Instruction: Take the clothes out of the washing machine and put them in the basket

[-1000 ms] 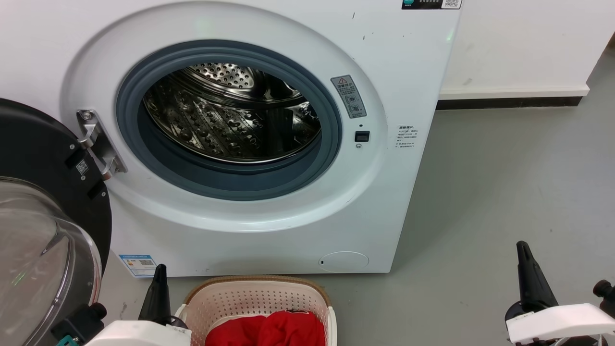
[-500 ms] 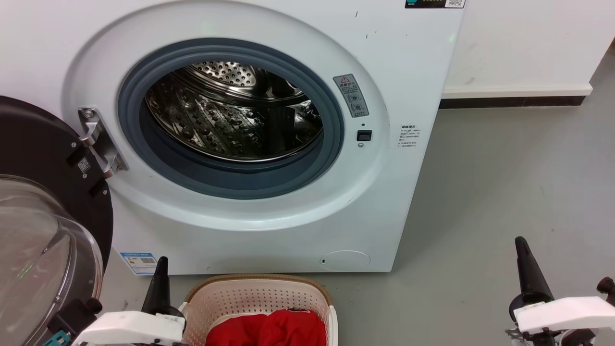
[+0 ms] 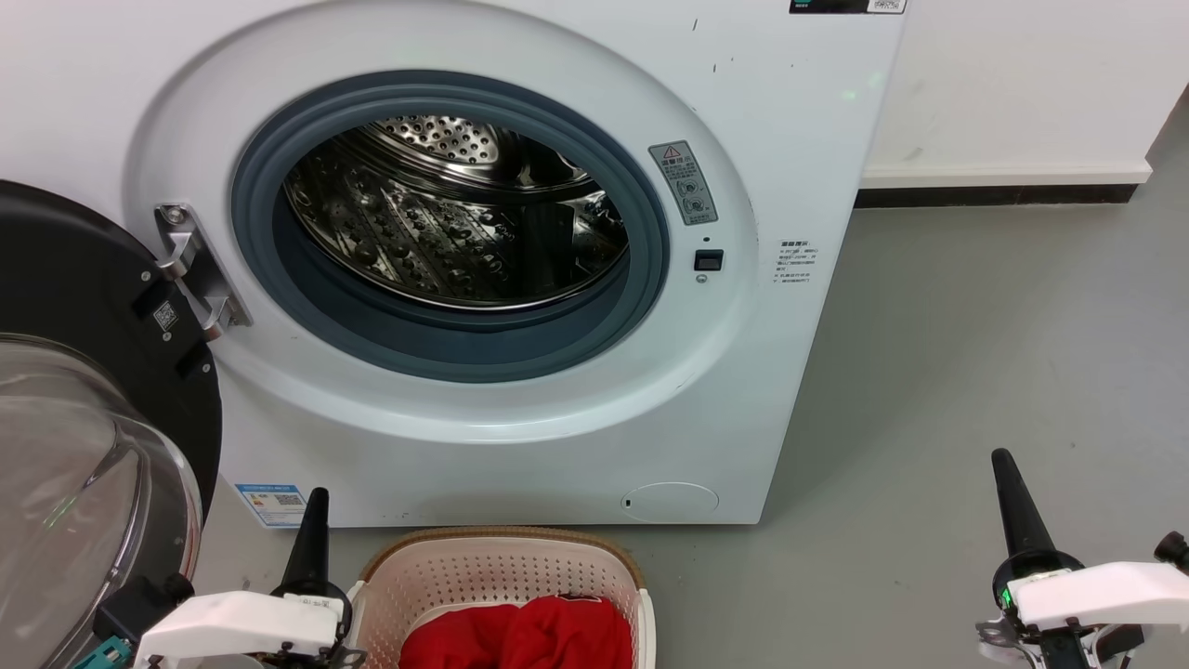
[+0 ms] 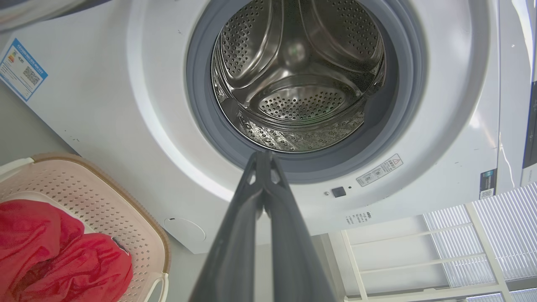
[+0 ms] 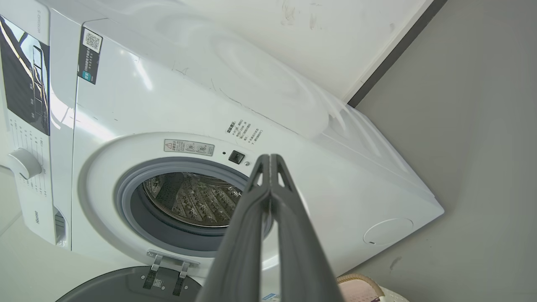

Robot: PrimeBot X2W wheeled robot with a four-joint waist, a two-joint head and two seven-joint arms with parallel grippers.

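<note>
**Task items.** The clothes (image 3: 520,636) lie in the basket (image 3: 502,571) as a bright red bundle against its near side (the lower part is cut off by the bottom edge of the head view). The basket stands on the grey floor (image 3: 975,372) just in front of the foot of the washing machine (image 3: 520,446), below the drum opening. The drum (image 3: 446,232) presents bare perforated steel over its whole visible part, framed by the grey rubber ring (image 3: 464,344).

**Grippers.** The left gripper (image 3: 316,506) hangs just beside the basket's left rim, pointing at the machine front. Its fingertips (image 4: 258,161) are pressed together with nothing between them. The right gripper (image 3: 1001,465) hangs over open floor, well apart from the basket and right of the machine. Its fingertips (image 5: 263,163) are likewise pressed together around nothing.

**Surroundings and obstructions.**
- The door (image 3: 93,307) stands swung fully open on the hinge (image 3: 195,269) at the left. Its glass bowl bulges close beside the left arm.
- A blue-edged energy label (image 3: 269,504) sits on the lower left panel, directly past the left fingertip.
- A round service cover (image 3: 669,502) lies on the lower right panel, behind the basket.
- A warning sticker (image 3: 683,183) and the latch socket (image 3: 708,260) are right of the ring.
- A dark skirting strip (image 3: 994,195) runs along the wall behind.
</note>
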